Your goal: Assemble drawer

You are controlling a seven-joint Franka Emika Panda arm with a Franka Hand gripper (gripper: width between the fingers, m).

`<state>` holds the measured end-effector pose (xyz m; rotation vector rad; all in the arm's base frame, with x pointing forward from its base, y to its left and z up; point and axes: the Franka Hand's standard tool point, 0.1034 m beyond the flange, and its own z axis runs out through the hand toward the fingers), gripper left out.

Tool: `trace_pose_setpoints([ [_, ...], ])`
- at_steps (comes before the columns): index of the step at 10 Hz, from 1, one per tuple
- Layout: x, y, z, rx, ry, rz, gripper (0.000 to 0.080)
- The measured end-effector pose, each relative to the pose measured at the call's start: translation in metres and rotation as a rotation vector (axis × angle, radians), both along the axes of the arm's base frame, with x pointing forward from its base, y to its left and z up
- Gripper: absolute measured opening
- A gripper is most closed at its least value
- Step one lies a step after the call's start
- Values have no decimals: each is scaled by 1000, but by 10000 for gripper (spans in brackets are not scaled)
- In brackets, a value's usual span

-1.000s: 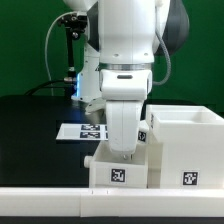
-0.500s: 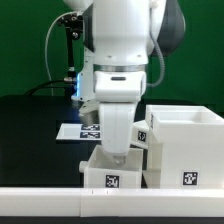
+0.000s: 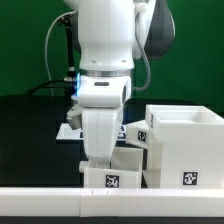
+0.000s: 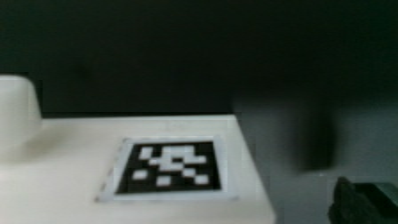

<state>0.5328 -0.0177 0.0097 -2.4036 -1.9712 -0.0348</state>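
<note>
Exterior view: the gripper [image 3: 100, 155] reaches down into the left part of the small drawer tray [image 3: 112, 177]. The tray stands just beside the large drawer casing [image 3: 186, 145] on the exterior view's right, and the marker board [image 3: 72, 131] lies farther back. The tray hides the fingertips, so it cannot be told whether they are apart or together. Wrist view only: a blurred tag [image 4: 173, 168] on a white surface, and one dark fingertip [image 4: 366, 198].
</note>
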Motion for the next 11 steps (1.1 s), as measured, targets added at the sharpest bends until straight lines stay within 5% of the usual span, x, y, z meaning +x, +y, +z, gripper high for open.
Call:
trace_pose_setpoints([
  [4, 0, 0, 0, 0, 0, 0, 649],
  [5, 0, 0, 0, 0, 0, 0, 572],
  [7, 0, 0, 0, 0, 0, 0, 253],
  [8, 0, 0, 0, 0, 0, 0, 253],
  [9, 0, 0, 0, 0, 0, 0, 79],
  [11, 0, 0, 0, 0, -1, 6, 37],
])
